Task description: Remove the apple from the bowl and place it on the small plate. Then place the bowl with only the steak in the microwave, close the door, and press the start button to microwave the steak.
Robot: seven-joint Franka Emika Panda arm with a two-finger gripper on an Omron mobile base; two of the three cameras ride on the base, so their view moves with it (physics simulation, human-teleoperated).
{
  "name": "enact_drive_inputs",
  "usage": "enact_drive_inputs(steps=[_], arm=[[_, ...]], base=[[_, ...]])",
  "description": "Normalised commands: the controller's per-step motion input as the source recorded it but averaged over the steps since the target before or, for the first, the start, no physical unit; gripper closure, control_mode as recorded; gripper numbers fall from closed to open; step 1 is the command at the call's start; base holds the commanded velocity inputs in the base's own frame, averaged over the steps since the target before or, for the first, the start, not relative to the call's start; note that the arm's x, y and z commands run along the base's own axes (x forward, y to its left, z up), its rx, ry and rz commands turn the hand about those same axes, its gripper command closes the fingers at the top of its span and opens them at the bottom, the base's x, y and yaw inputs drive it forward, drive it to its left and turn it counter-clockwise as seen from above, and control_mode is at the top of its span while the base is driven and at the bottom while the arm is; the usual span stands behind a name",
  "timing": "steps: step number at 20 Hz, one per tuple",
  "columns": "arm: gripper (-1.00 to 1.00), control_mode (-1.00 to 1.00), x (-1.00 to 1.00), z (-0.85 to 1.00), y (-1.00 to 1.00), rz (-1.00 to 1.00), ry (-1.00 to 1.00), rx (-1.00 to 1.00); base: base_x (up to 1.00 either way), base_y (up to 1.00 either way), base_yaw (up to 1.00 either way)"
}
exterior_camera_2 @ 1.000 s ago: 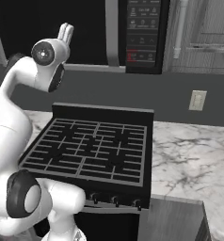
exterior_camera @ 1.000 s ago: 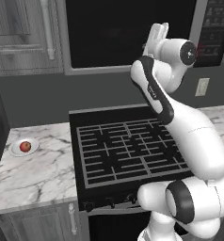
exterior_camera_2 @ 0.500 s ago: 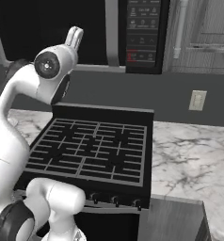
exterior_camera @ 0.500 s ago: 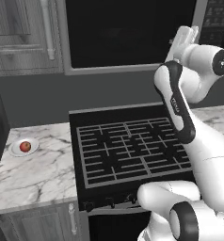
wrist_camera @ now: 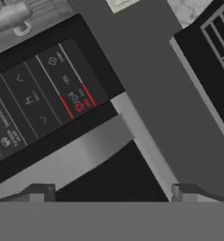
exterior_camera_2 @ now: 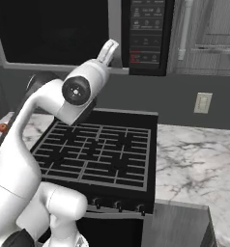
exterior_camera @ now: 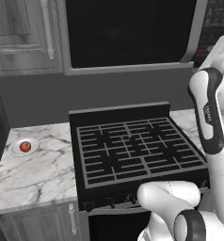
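The apple (exterior_camera: 25,147) sits on the small plate (exterior_camera: 16,151); the door (exterior_camera: 128,35) is closed, so the empty, wide-open gripper (wrist_camera: 113,190) faces the button panel (wrist_camera: 43,99).

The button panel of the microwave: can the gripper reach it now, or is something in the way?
Probably yes. The gripper is open and raised near the closed door's right edge, facing the button panel in the hand view. Nothing stands between its fingertips and the buttons, and it holds nothing.
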Motion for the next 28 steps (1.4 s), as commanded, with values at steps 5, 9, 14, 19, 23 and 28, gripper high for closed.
enact_drive_inputs(steps=[5,9,14,19,23,28], arm=[[-1.0,-1.0,0.0,-0.13,-1.0,0.0,0.0,0.04],[-1.0,-1.0,0.0,-0.22,-0.76,0.0,0.0,0.0],[-1.0,-1.0,0.21,-0.22,-0.06,0.15,0.0,0.0],[-1.0,-1.0,0.25,0.0,-0.05,0.12,-0.01,0.0],[-1.0,-1.0,0.25,0.0,-0.14,0.0,0.0,0.0],[-1.0,-1.0,0.26,0.0,-0.08,0.0,0.0,0.0]], base=[[0.0,0.0,0.0],[0.0,0.0,0.0],[0.0,0.0,0.0],[0.0,0.0,0.0],[0.0,0.0,0.0],[0.0,0.0,0.0]])
